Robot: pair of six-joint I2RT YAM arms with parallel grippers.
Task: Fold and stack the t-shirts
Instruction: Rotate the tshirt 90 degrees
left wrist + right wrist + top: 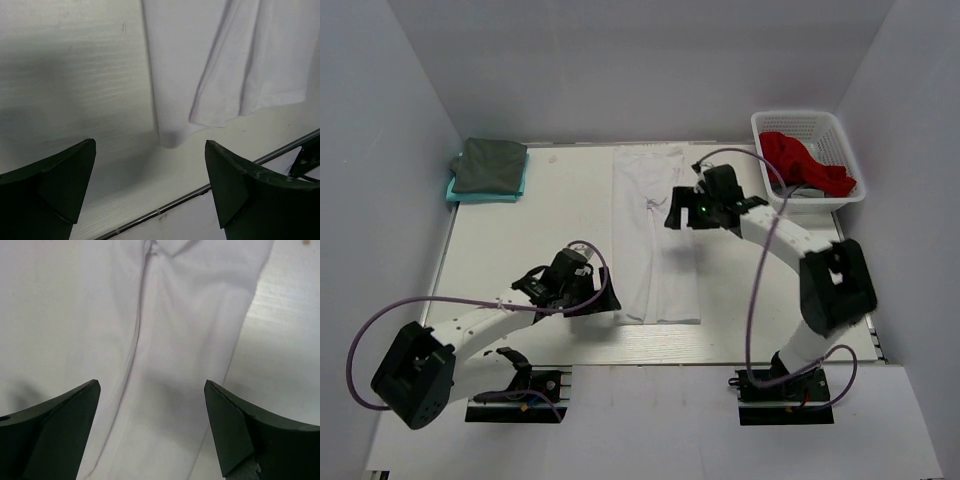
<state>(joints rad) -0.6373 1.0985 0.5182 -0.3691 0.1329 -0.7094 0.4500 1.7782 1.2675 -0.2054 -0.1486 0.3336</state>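
A white t-shirt [655, 235] lies folded into a long strip down the middle of the table. My left gripper [604, 300] is open and empty just left of the strip's near left corner, which shows in the left wrist view [172, 136]. My right gripper [675, 217] is open and empty above the strip's right edge [165, 365]. A dark grey-green t-shirt [490, 164] lies folded on a teal one [485, 195] at the far left. Red cloth [805, 162] lies in the basket.
A white plastic lattice basket [772, 131] stands at the far right and also holds some dark cloth [810, 189]. White walls close in the table on three sides. The table's near edge with a metal rail [210, 189] runs just below the shirt.
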